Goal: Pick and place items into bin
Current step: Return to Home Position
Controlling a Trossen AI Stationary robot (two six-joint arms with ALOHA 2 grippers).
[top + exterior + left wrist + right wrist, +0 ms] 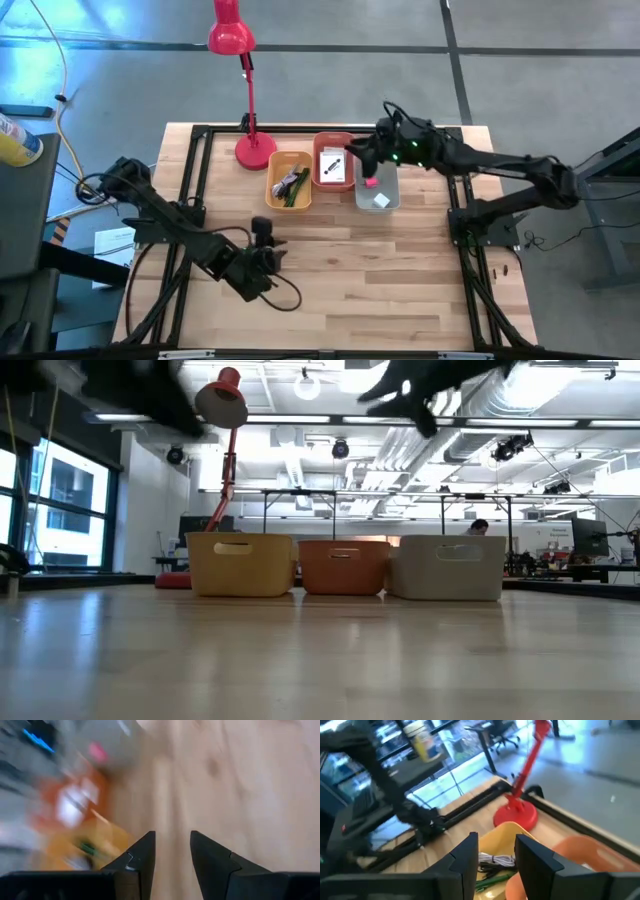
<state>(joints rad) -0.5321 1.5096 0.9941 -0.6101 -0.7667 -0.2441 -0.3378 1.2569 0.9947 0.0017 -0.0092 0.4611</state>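
Observation:
Three bins stand in a row at the table's far side: yellow [274, 190], orange [318, 150] and pale grey [392, 185]. A black cable [290, 183] and a green stick [297, 194] lie in the yellow bin. A white card with black print [333, 165] lies in the orange one. A pink cube [371, 181] and a white cube [381, 200] lie in the grey one. My right gripper [356, 152] hovers open above the orange and grey bins, holding nothing. My left gripper [262, 232] is open over bare table, nearer than the yellow bin. I see no clear packet.
A red desk lamp [232, 38] stands on its round base [255, 152] just left of the yellow bin. A black frame [200, 135] runs along the table's edges. Bare wood [380, 270] covers the near half of the table. The low view shows the bins' fronts, such as the yellow one [240, 565].

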